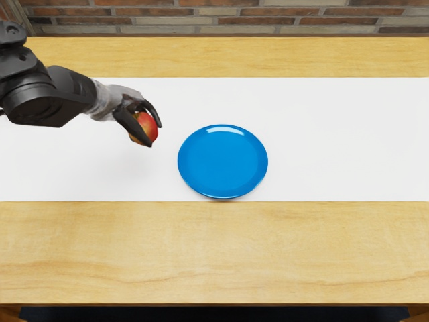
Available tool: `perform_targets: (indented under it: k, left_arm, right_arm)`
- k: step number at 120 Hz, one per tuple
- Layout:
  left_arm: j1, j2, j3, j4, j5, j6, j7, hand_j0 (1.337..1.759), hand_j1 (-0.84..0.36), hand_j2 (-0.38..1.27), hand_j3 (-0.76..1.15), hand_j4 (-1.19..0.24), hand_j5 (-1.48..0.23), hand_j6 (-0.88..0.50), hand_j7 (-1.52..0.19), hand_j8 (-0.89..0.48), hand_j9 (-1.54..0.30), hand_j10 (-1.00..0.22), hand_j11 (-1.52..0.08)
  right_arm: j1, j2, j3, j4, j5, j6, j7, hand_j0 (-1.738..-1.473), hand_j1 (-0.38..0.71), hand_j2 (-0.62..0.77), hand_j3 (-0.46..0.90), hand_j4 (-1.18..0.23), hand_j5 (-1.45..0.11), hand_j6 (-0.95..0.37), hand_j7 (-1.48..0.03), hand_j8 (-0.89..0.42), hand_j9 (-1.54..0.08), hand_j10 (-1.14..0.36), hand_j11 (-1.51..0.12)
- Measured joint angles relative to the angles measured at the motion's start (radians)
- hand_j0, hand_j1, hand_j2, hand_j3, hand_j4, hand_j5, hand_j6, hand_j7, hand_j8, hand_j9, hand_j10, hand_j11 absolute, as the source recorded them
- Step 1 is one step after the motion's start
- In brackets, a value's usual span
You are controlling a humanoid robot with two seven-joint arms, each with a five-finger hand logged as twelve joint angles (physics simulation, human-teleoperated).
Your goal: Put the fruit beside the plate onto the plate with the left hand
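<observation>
Bare wood of the table (214, 255) runs along the near edge, then a white strip (335, 134) with a blue plate (222, 161) mid-table. Toward the left edge, the left robot hand (137, 115) has its fingers wrapped around the apple (147, 127), near the plate but not touching it.

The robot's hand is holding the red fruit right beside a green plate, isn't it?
Not quite. The plate is blue, not green, as the head view shows. The rest is right: the left hand is holding the red fruit right beside that plate.
</observation>
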Motion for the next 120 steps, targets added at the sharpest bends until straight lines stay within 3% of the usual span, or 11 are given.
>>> perform_targets:
  k: [18, 40, 64, 78, 91, 109, 120]
  left_arm:
    - [0.017, -0.138, -0.058, 0.033, -0.045, -0.006, 0.0, 1.623, -0.42, 0.15, 0.0, -0.46, -1.21, -0.15, -1.22, -0.11, -1.2, -0.48, -1.22]
    - [0.038, -0.304, -0.087, 0.142, -0.056, -0.009, 0.001, 1.624, -0.4, 0.14, 0.0, -0.47, -1.23, -0.15, -1.22, -0.13, -1.2, -0.49, -1.21]
    - [0.061, -0.352, -0.092, 0.234, -0.044, -0.016, 0.002, 1.621, -0.4, 0.12, 0.0, -0.5, -1.23, -0.19, -1.2, -0.16, -1.19, -0.53, -1.21]
    - [0.079, -0.364, -0.092, 0.254, -0.035, -0.011, 0.0, 1.621, -0.45, 0.22, 0.0, -0.5, -1.16, -0.21, -1.15, -0.14, -1.14, -0.53, -1.19]
    - [0.089, -0.384, -0.091, 0.275, -0.034, -0.008, -0.002, 1.627, -0.5, 0.36, 0.0, -0.51, -1.03, -0.24, -1.03, -0.18, -1.04, -0.54, -1.08]
    - [0.097, -0.397, -0.091, 0.291, -0.003, 0.001, -0.002, 1.642, -0.35, 0.23, 0.0, -0.49, -0.81, -0.37, -0.81, -0.31, -0.81, -0.65, -0.84]
    - [0.095, -0.399, -0.09, 0.295, 0.035, 0.01, -0.002, 1.648, -0.25, 0.17, 0.0, -0.43, -0.68, -0.35, -0.68, -0.32, -0.68, -0.59, -0.69]
  right_arm:
    - [0.0, 0.0, 0.0, 0.0, 0.0, 0.0, 0.0, -1.658, -0.31, -0.01, 0.0, -0.04, -0.05, -0.04, -0.05, -0.04, -0.05, -0.04, -0.05]
    - [0.0, 0.0, 0.0, -0.001, 0.0, 0.0, 0.0, -1.658, -0.31, -0.01, 0.0, -0.04, -0.05, -0.04, -0.05, -0.04, -0.05, -0.04, -0.05]
    - [0.0, 0.0, 0.0, -0.001, 0.0, 0.0, 0.0, -1.658, -0.31, -0.01, 0.0, -0.04, -0.05, -0.04, -0.05, -0.04, -0.05, -0.04, -0.05]
    - [0.0, 0.0, 0.0, -0.001, 0.0, 0.0, 0.0, -1.658, -0.31, -0.01, 0.0, -0.04, -0.05, -0.04, -0.05, -0.04, -0.05, -0.04, -0.05]
    - [0.0, 0.0, 0.0, -0.002, 0.0, 0.0, 0.0, -1.658, -0.31, -0.01, 0.0, -0.04, -0.05, -0.04, -0.05, -0.04, -0.05, -0.04, -0.05]
    - [0.0, 0.0, 0.0, -0.002, 0.0, 0.0, 0.0, -1.658, -0.31, -0.01, 0.0, -0.04, -0.05, -0.04, -0.05, -0.04, -0.05, -0.04, -0.05]
    - [0.0, 0.0, 0.0, -0.002, 0.0, 0.0, 0.0, -1.658, -0.31, -0.01, 0.0, -0.04, -0.05, -0.04, -0.05, -0.04, -0.05, -0.04, -0.05]
